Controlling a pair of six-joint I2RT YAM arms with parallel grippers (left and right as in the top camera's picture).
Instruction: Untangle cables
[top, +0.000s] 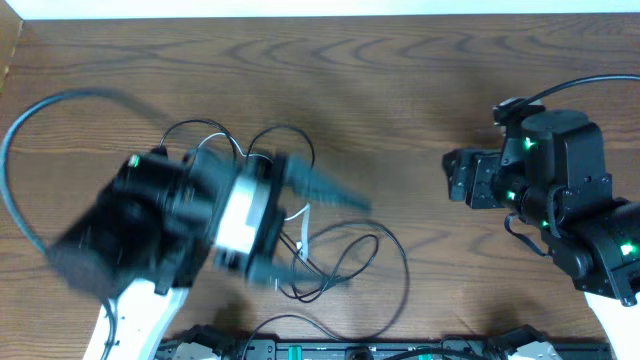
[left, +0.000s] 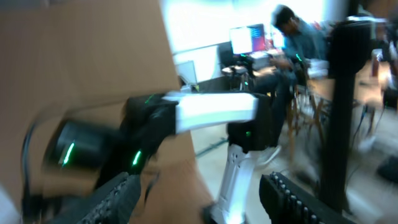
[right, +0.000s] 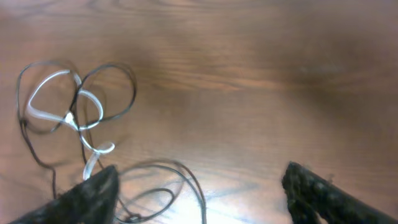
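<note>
Left tool and right tool both hang with fingers apart and empty over the desk. The cables lie looped below the left. The next pinch should probably take one strand, away from the crossings.

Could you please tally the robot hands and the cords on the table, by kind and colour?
Hands: 2, the left hand and the right hand
White cord: 1
Black cords: at least 1; too tangled to count singly
Total: at least 4
</note>
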